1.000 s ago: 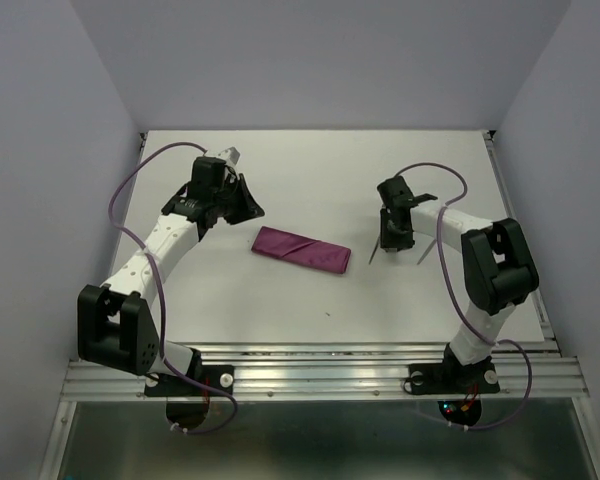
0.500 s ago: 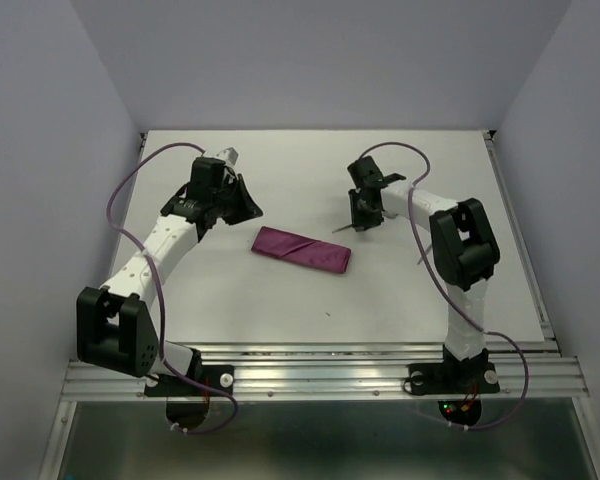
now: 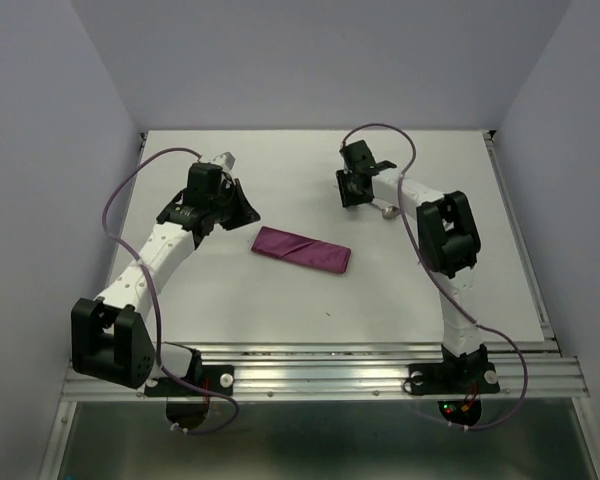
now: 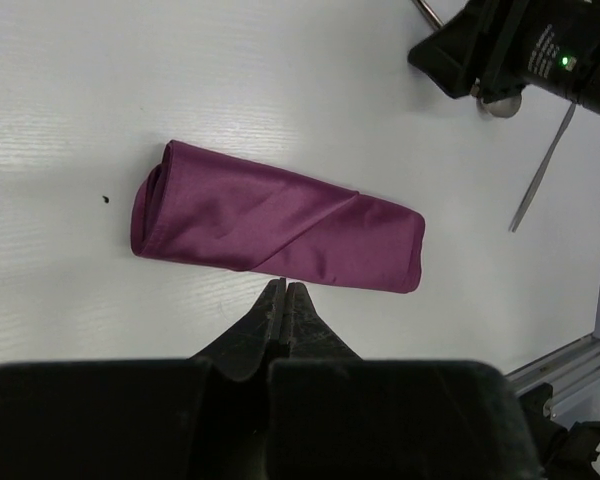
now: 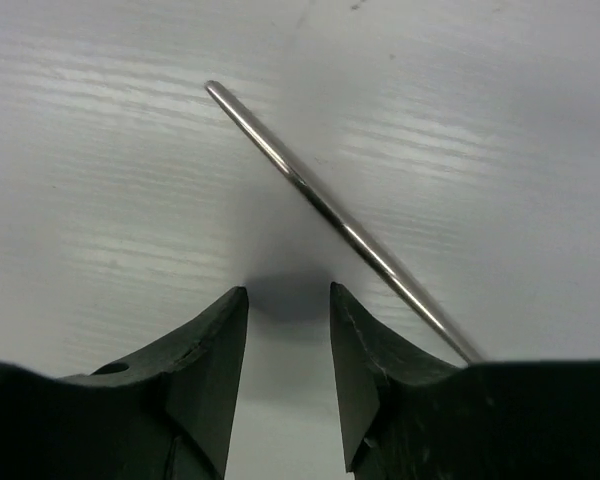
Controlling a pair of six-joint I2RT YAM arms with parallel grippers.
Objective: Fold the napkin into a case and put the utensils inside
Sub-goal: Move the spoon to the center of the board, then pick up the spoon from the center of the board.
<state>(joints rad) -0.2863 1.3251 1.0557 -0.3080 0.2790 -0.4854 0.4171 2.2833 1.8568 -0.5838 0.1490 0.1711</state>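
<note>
Seen from above, a white table holds a plum-purple case, a napkin folded into a narrow flat rectangle. It lies near the table's middle, angled slightly, with neither arm touching it. The left gripper hovers just off the case's left far end. Its two black fingers are pressed tightly together and hold nothing. Across the table, beyond the case's right end, the right gripper points down at the bare tabletop. Its jaws stand partly apart with only the white surface between them. A thin silver handle lies flat on the table in front of it, running diagonally, its near end hidden behind one finger. Which utensil it belongs to is unclear from that view. From the left wrist, a spoon lies beside the right gripper, its handle closest to the claw.
</note>
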